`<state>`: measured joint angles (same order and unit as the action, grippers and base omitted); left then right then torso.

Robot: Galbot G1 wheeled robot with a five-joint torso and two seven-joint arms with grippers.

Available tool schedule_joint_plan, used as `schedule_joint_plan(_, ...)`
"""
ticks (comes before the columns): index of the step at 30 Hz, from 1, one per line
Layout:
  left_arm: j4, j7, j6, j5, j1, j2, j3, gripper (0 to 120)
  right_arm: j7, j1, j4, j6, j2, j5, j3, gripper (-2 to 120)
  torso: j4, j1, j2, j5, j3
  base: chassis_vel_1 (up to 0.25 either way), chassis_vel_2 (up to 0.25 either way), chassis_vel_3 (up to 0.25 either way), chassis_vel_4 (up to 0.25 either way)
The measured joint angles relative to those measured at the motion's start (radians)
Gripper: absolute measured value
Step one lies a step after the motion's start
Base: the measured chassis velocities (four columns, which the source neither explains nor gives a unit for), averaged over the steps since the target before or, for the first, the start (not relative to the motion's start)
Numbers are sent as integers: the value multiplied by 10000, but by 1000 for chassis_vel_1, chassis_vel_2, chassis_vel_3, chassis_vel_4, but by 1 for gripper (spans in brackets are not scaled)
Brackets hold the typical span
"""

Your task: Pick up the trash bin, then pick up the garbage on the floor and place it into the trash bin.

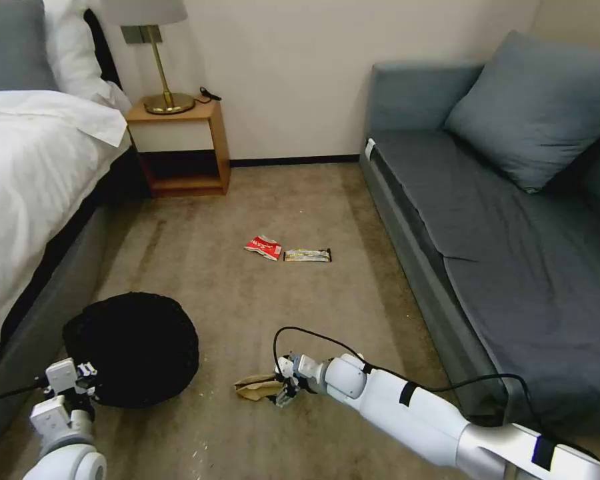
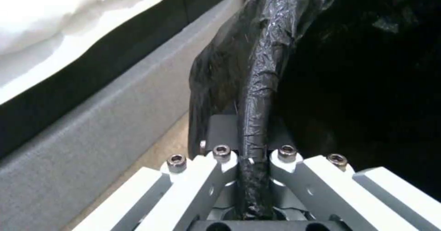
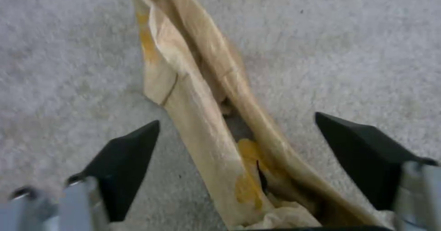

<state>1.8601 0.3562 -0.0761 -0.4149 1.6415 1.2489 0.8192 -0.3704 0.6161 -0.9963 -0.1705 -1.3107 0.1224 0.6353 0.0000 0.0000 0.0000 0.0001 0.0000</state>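
Black plastic lines the trash bin (image 1: 135,347), which sits low at the left in the head view, close beside the grey bed frame (image 1: 43,313). The left arm comes in from the lower left corner, bent upward, and its left tool (image 1: 87,380) meets the bin's near rim. The right arm stretches from the lower right corner across the carpet (image 1: 247,200), nearly level and reaching leftward, with a black cable looping over its wrist; the right tool (image 1: 283,393) is down at the crumpled paper bag (image 1: 257,387), which lies on the floor just right of the bin. Farther off, mid-floor, a red-white snack packet (image 1: 263,247) and a bar wrapper (image 1: 307,255) lie side by side, almost touching.

From the left wrist, the left tool (image 2: 253,176) is clamped on the bin's bag-covered rim (image 2: 257,96) — the rim runs straight between the closed white fingers (image 2: 202,179), bed frame (image 2: 92,131) alongside.

From the right wrist, the right tool (image 3: 234,162) stands spread wide — its dark fingertips (image 3: 129,155) straddle the paper bag (image 3: 206,121) without pressing it, carpet (image 3: 344,52) beneath.
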Motion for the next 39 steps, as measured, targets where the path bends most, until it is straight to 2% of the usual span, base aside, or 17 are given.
schedule_joint_plan(2, 0, 0, -12, -5, -3, -8, -1, 4, -125, 8, 238, 145, -73, -203, -39, 77, -1, 0, 0, -2, 0, 0, 0, 0, 0)
schedule_joint_plan(3, 0, 0, -12, -5, -3, -8, -1, 4, -125, 8, 238, 145, -73, -203, -39, 77, -1, 0, 0, -2, 0, 0, 0, 0, 0)
schedule_joint_plan(5, 0, 0, -16, -14, 2, -15, 4, 4, -214, 64, 364, 279, -117, -299, -76, 67, -1, 0, 0, -1, 0, 0, 0, 0, 0)
schedule_joint_plan(7, -2, 0, -16, -19, 6, -16, 5, 4, -227, 86, 387, 313, -126, -320, -98, 64, -1, 0, 0, -1, 0, 0, 0, 0, 0)
schedule_joint_plan(11, -28, 1, -8, -39, 70, -29, 28, 4, -235, 234, 433, 431, -184, -422, -328, 44, 0, 0, 0, -1, 0, 0, 0, 0, 0)
schedule_joint_plan(12, -28, 1, -8, -39, 70, -29, 28, 4, -235, 234, 433, 431, -184, -422, -328, 44, 0, 0, 0, -1, 0, 0, 0, 0, 0)
schedule_joint_plan(15, -28, 1, 37, -44, 72, -48, 41, 4, -239, 294, 345, 471, -102, -422, -362, 28, 0, 0, 0, -1, 0, 0, 0, 0, 0)
schedule_joint_plan(17, -28, 4, 54, -44, 66, -55, 42, 4, -239, 296, 320, 493, -60, -419, -339, 25, 0, 0, 0, -1, 0, 0, 0, 0, 0)
schedule_joint_plan(20, -18, 11, 75, -50, 64, -56, 44, 4, -246, 298, 288, 532, 2, -407, -379, 10, 0, 0, 0, 0, 0, 0, 0, 0, 0)
schedule_joint_plan(22, -18, 11, 82, -51, 65, -55, 44, 4, -246, 299, 288, 534, 2, -407, -398, 8, 0, -1, 0, 0, 0, 0, 0, 0, 0)
schedule_joint_plan(24, -93, 12, 231, -35, 75, -56, 38, 4, -245, 332, 287, 552, 3, -384, -576, 0, 0, 0, 0, 0, -1, 0, 0, 0, 0)
schedule_joint_plan(32, -258, 17, 376, -58, 178, -71, 55, 4, -203, 656, -297, 606, 43, -123, -1351, 0, -1, 0, 0, -1, 0, 0, 0, 0, 0)
schedule_joint_plan(35, -223, 18, 378, -73, 225, -49, 72, 4, -87, 731, -992, 560, 10, 370, -1754, 0, -1, 0, 0, -1, 0, 0, 0, 0, 0)
schedule_joint_plan(38, -111, 19, 378, -71, 302, -16, 21, 4, 162, 628, -2342, 407, -120, 1353, -2138, 0, 1, 0, 0, 0, 0, 0, 0, 0, 0)
schedule_joint_plan(39, -111, 19, 378, -71, 302, -16, 21, 4, 162, 628, -2342, 407, -120, 1353, -2138, 0, 1, 0, 0, 0, 0, 0, 0, 0, 0)
